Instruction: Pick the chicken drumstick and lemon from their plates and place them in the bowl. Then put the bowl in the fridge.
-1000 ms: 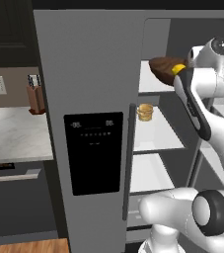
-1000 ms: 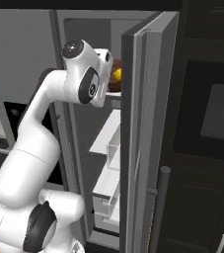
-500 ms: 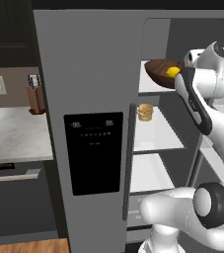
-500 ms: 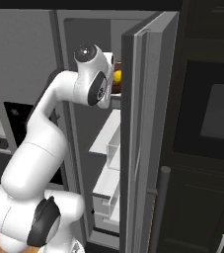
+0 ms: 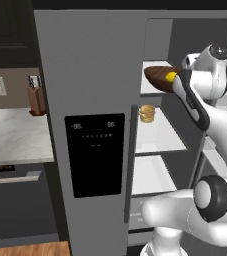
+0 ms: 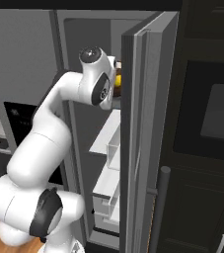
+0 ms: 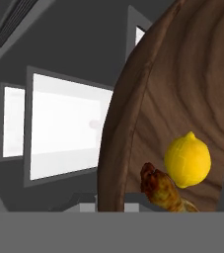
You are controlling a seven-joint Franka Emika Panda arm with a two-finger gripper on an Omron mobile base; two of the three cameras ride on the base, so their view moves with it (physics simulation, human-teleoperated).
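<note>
- Tall grey steel fridge (image 5: 95,100) with the black dispenser panel: right door swung wide, white inner shelves exposed; taken here as the landmark.
- Wide, shallow, dark brown wooden bowl (image 5: 161,78): carried at the level of the fridge's top shelf, just inside the opening, apparently not yet resting on that shelf.
- Two-finger gripper (image 5: 177,84): closed, clamped on the bowl's rim at the side nearer the fridge's open door; fingertips hidden in the hand view.
- Small bright yellow lemon (image 7: 187,159): inside the bowl, so already within the fridge opening.
- Small golden-brown chicken drumstick (image 7: 162,190): inside the bowl too, touching the lemon.
- Tan burger-like item (image 5: 146,113): one fridge shelf lower, no part of the job.
- Judged progress: both foods loaded; left to do: setting the bowl down on a shelf, letting go, pulling clear.
</note>
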